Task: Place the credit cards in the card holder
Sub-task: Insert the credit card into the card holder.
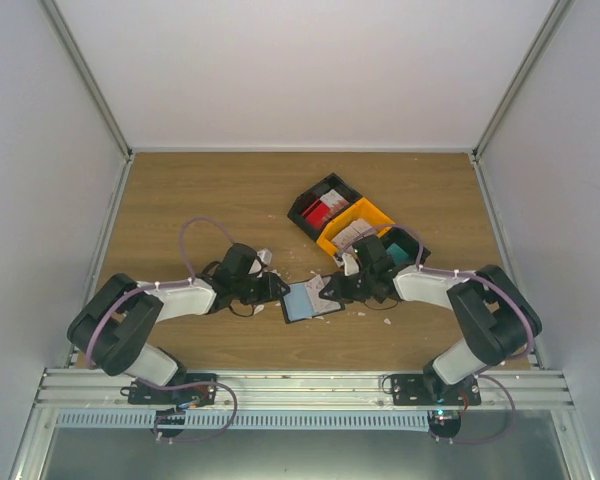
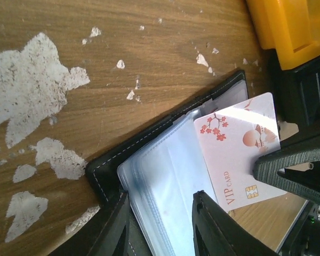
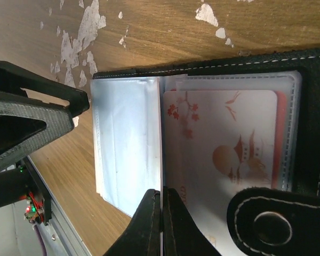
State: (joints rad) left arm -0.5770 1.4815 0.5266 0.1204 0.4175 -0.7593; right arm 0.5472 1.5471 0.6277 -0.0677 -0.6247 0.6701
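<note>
The card holder (image 1: 305, 302) lies open on the wood between both grippers, a black wallet (image 2: 104, 173) with a stack of clear sleeves (image 2: 165, 176). A white credit card (image 2: 234, 144) with red blossoms and "VIP CARD" is held up over the wallet's right half (image 3: 309, 160). My right gripper (image 3: 162, 191) is shut on that card's (image 3: 224, 138) outer edge. One of its fingers (image 2: 288, 162) covers the chip corner. My left gripper (image 2: 160, 197) is open and straddles the sleeve stack. Seen from above, the left gripper (image 1: 278, 288) and right gripper (image 1: 332, 290) flank the wallet.
Behind the wallet stand a black bin (image 1: 323, 207) with red-and-white cards, a yellow bin (image 1: 353, 228) and a black bin (image 1: 400, 248) with something teal. The yellow bin (image 2: 293, 26) is close beside the wallet. White chipped patches (image 2: 26, 90) mark the wood. A metal rail (image 1: 300, 385) runs along the near edge.
</note>
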